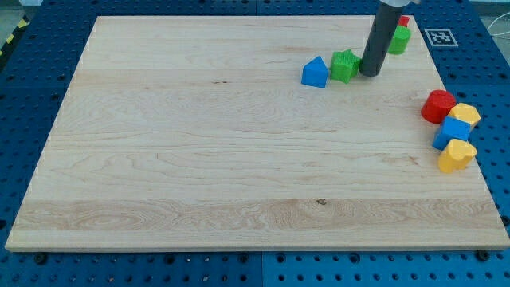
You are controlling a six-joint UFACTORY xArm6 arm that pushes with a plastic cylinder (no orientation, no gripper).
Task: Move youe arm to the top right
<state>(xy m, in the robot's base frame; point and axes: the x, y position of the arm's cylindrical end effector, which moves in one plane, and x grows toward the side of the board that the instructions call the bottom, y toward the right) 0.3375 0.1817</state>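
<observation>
Standing in the camera view's upper right part of the table (199, 159), my tip (369, 74) just beside the green star-like block (345, 65) on its right, perhaps touching. Blue block (315, 72) touching that green one on the left. Behind the rod, a green block (399, 40) and a red one (405, 21), partly hidden. Clustered at the right edge: red block (437, 106), yellow block (465, 115), a second blue block (452, 132), a second yellow block (456, 155). No jaws here, only a bare rod, holding nothing. Judged nearly there: top right corner close, past the hidden pair.
</observation>
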